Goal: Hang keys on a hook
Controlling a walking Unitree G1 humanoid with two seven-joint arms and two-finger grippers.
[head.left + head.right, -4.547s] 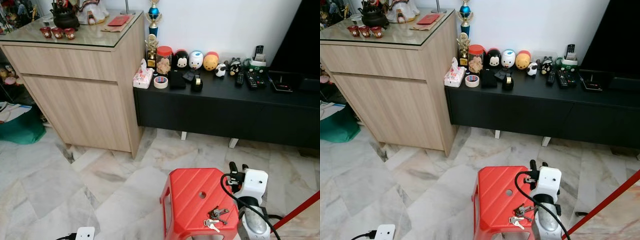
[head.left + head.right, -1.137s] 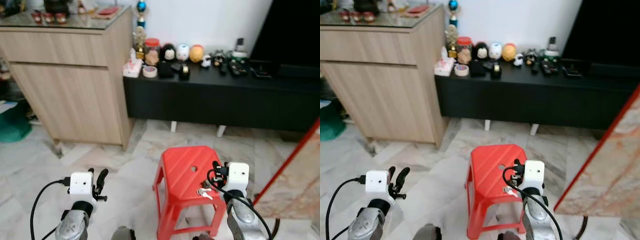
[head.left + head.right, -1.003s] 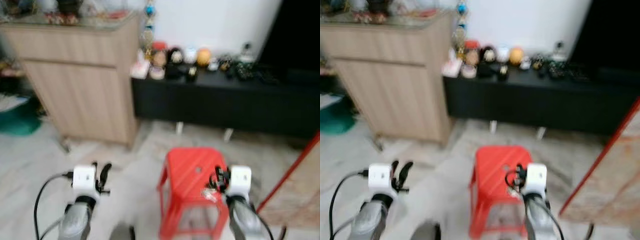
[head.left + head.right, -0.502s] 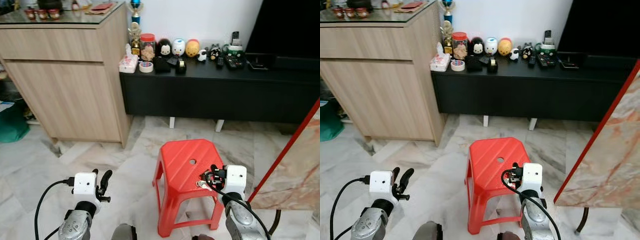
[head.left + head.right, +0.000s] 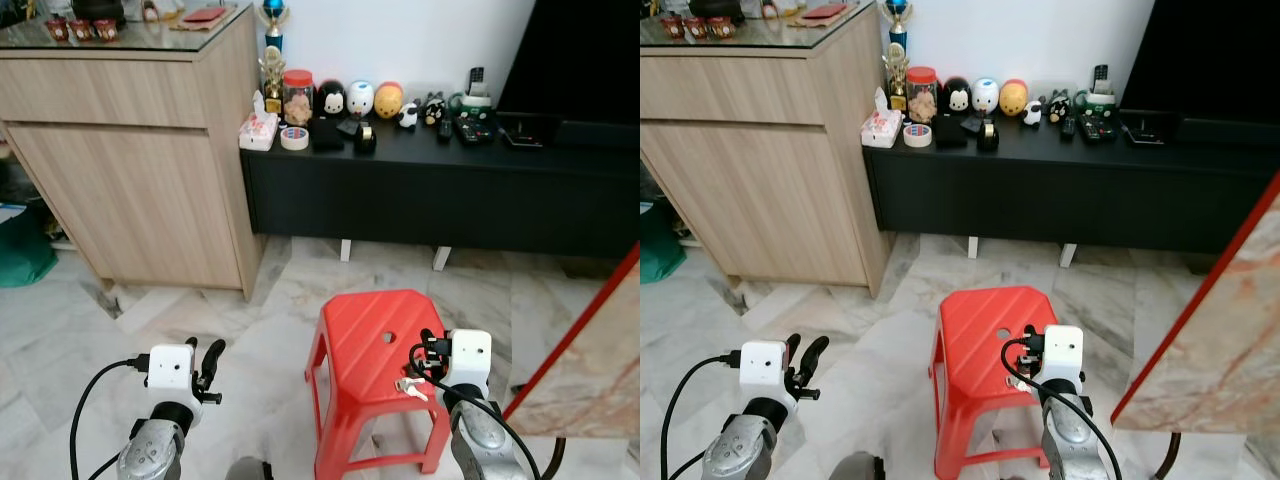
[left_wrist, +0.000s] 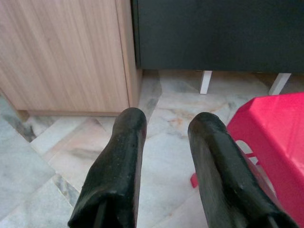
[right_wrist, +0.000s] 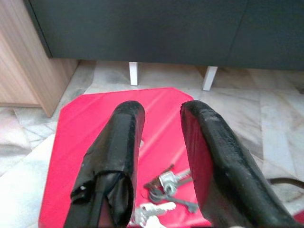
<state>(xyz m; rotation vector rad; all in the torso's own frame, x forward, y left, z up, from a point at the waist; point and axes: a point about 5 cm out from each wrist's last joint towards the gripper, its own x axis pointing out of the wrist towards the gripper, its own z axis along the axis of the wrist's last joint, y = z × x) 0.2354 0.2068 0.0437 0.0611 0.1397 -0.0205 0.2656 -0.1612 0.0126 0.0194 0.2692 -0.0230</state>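
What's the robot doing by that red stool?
It is getting ready to pick up the keys, which lie on the red stool. The right end effector hovers open just above them and holds nothing. The left end effector hangs open over the marble floor beside the stool. The keys are not yet picked up.

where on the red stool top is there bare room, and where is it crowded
The stool top is bare from its far edge past the centre hole. The crowded part is its near right corner, where the keys lie under the open right hand.
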